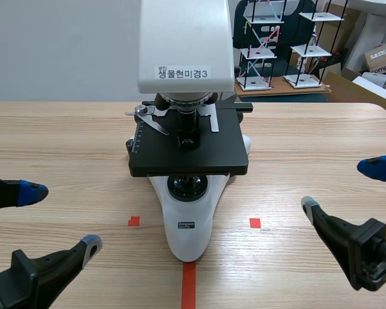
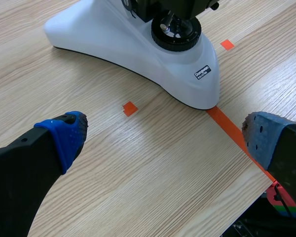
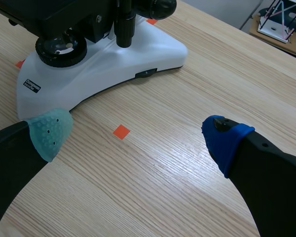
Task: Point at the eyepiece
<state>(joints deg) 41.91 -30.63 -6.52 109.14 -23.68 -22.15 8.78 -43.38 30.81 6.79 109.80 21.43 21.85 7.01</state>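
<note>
Hands first: your left hand (image 1: 61, 219) sits low over the desk (image 1: 64, 141) with its fingers spread wide and nothing between them, a blue pad (image 2: 64, 133) on one finger and a grey pad (image 2: 266, 133) on the other. Your right hand (image 1: 341, 187) sits low on the opposite side. It is also spread wide and holds nothing, with a pale green pad (image 3: 49, 131) and a bright blue pad (image 3: 224, 138). Neither hand touches anything.

A small orange tape square (image 2: 130, 108) lies just ahead of the gap between the left hand's fingers. Beyond it is the rounded white base (image 2: 138, 49) of the microscope (image 1: 188, 129). A long orange tape line (image 2: 232, 133) runs from the nose of the base back toward the grey-padded finger. A second orange square (image 3: 121, 132) lies on the wood in the gap between the right hand's fingers. The same white base lies ahead of that hand, near the pale green pad but apart from it.

The microscope stands between your two hands and farther out, apart from both. Above its base you see the round black lamp housing (image 1: 188, 187), then the flat black stage (image 1: 190, 154), then the white head (image 1: 186, 45) with a label (image 1: 183, 73). The head is cut off at the scene view's edge, and the eyepiece cannot be seen from any camera. Past the desk's far edge stand small shelf-like frames (image 1: 260, 45) and cardboard boxes (image 1: 383, 58).
</note>
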